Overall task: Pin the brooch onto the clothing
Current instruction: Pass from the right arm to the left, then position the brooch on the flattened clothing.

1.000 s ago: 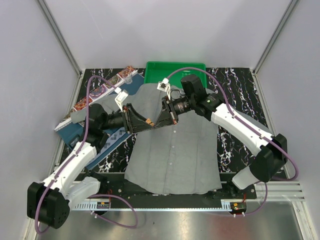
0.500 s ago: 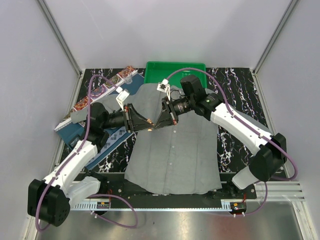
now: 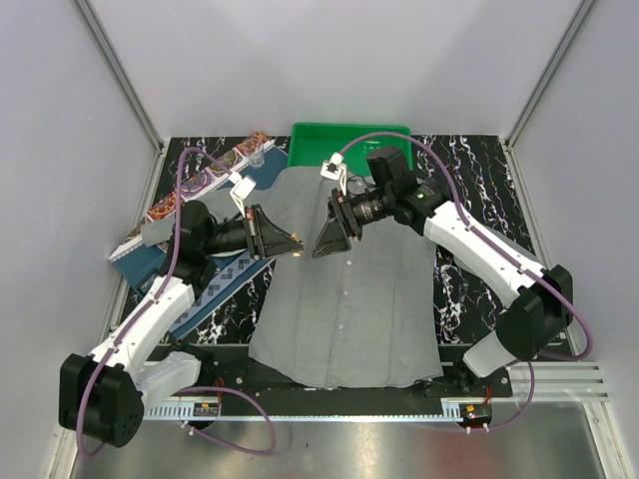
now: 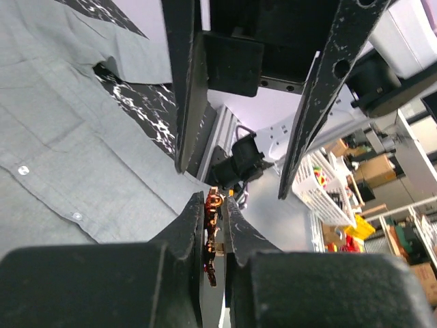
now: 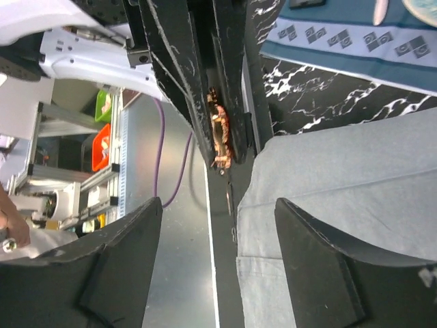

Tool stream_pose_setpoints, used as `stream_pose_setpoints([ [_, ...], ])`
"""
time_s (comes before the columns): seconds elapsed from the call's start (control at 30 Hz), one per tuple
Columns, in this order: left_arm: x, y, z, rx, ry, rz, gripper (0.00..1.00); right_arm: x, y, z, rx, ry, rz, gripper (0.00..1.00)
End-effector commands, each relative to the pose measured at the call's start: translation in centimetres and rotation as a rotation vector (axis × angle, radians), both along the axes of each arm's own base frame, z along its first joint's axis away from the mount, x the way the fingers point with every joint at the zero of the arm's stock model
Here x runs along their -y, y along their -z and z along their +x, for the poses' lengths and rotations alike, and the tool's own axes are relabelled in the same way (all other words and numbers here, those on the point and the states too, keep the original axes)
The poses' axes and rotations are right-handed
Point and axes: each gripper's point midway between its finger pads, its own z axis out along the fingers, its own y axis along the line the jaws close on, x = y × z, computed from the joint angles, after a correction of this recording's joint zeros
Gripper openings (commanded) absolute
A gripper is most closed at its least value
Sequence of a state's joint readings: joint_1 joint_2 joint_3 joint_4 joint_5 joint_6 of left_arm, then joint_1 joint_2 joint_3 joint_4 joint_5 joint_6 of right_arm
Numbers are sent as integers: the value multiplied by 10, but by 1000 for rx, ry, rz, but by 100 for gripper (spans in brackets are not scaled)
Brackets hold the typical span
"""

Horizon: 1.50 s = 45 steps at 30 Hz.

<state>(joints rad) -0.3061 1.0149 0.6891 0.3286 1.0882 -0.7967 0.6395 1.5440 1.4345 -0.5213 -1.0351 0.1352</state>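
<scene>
Left gripper [image 4: 213,202] has its fingers pressed together on the brooch [image 4: 210,236], a small red-orange glinting ornament seen edge-on in the narrow slot between the two black fingertips. In the right wrist view the same brooch [image 5: 220,135] shows as a coppery sliver caught between those fingers. It is held in the air, above the upper part of the grey shirt [image 3: 349,299] and toward that garment's left side in the overhead view, not touching the cloth.

Facing it, tip to tip and just beside, the right gripper [image 5: 218,203] has its fingers spread wide, with nothing between them. The brooch lies in line with that gap but outside it.

The shirt is spread flat on the black marbled bench [image 3: 479,170], collar toward the far edge, and its row of pale buttons runs down the middle. A green tray [image 3: 349,135] sits beyond the collar, and a blue patterned placemat [image 3: 215,284] lies to the left, partly under the sleeve.

Judging by this, the task is at an early-middle stage. The brooch is up off the bench and secured in one gripper, but nothing is attached to the fabric yet. Whether its pin is open cannot be made out. Left to do: bring the brooch down to the shirt, pass the pin through the cloth, and close the clasp, probably with the free right gripper steadying fabric or clasp.
</scene>
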Motion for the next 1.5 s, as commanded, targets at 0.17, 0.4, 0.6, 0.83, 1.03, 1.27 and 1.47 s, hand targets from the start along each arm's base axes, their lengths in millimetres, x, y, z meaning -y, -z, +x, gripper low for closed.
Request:
stream_pose_setpoints([
  [0.17, -31, 21, 53, -128, -258, -35, 0, 26, 17, 89, 95, 337, -141, 74],
  [0.4, -54, 47, 87, -203, -410, -15, 0, 20, 107, 144, 55, 419, -352, 63],
  [0.6, -63, 68, 112, -224, -503, -13, 0, 5, 143, 185, -21, 577, -357, 58],
  [0.83, -63, 92, 154, -251, -533, 6, 0, -12, 163, 217, -71, 654, -319, 56],
  [1.03, -56, 108, 192, -297, -505, -7, 0, -16, 174, 243, -74, 704, -318, 55],
  [1.27, -54, 115, 218, -309, -508, -22, 0, -17, 189, 262, -102, 778, -336, 52],
  [1.47, -54, 128, 228, -326, -513, -5, 0, -19, 200, 271, -134, 798, -328, 50],
])
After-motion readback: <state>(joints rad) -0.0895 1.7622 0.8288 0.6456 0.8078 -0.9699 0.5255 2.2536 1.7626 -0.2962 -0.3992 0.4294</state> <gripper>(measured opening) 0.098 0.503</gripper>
